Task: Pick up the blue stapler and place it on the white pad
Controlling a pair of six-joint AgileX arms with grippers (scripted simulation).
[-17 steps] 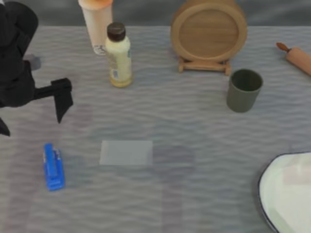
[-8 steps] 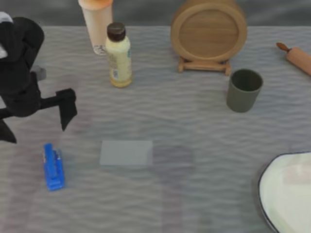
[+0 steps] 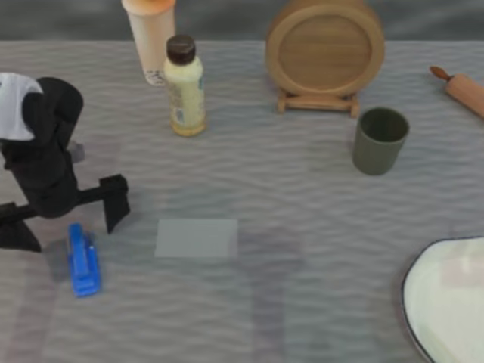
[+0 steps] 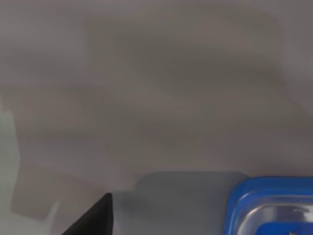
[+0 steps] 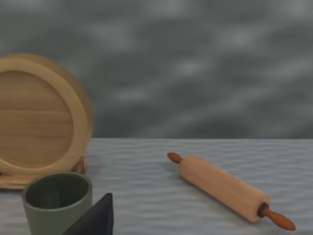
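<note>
At the counter's [image 3: 302,189] left edge, the left claw [image 3: 66,216] hangs with fingers spread wide, just above the blue stapler [image 3: 83,259]. The stapler lies flat, left of the white pad [image 3: 197,238], apart from it.

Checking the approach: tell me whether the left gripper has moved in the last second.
Yes. The left gripper has come down toward the blue stapler, away from the bottle.

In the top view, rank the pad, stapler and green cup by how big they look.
Largest to smallest:
1. pad
2. cup
3. stapler
The cup stands taller, nearer the overhead camera, so its rank over the stapler is less sure.
</note>
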